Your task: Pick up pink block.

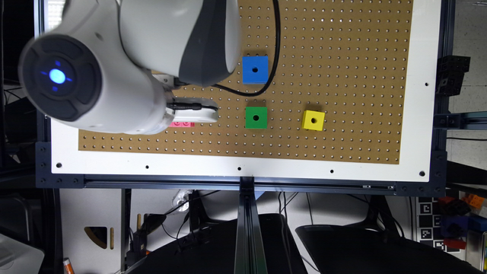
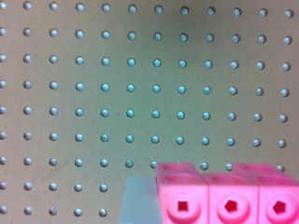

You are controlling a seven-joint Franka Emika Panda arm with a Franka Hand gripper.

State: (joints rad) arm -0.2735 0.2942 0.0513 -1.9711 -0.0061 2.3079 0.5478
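Near the pegboard's [image 1: 342, 38] left edge, the pink block [image 1: 182, 124] sits under the gripper [image 1: 194, 114], jaw state impossible to tell, so a misaligned closure could knock it aside.

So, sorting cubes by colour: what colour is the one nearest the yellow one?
Green, clearest in the exterior view.

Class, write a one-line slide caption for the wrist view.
Pink block seen close up, held above the perforated pegboard.
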